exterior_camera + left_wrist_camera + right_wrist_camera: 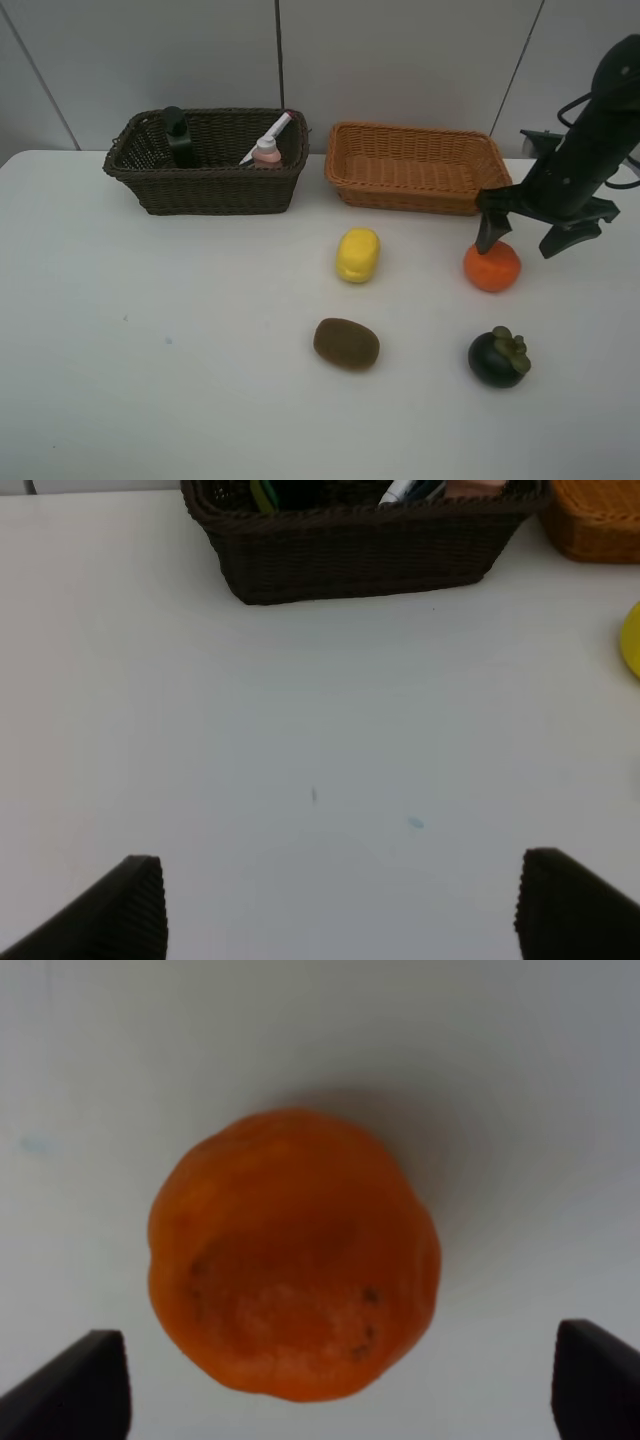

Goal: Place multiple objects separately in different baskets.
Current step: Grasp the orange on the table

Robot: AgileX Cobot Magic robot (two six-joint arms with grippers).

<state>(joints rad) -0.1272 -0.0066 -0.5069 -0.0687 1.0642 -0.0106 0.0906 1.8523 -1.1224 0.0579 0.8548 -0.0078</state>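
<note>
The orange sits on the white table in front of the orange-tan basket. My right gripper hangs open just above it, one finger on each side; the right wrist view shows the orange between the fingertips, not touched. A yellow lemon, a brown kiwi and a dark mangosteen lie loose on the table. The dark brown basket holds a dark green pump bottle, a white-pink marker and a pink bottle. My left gripper is open over bare table.
The two baskets stand side by side at the back against a grey wall. In the left wrist view the dark basket is ahead, with the tan basket's corner and the lemon's edge at one side.
</note>
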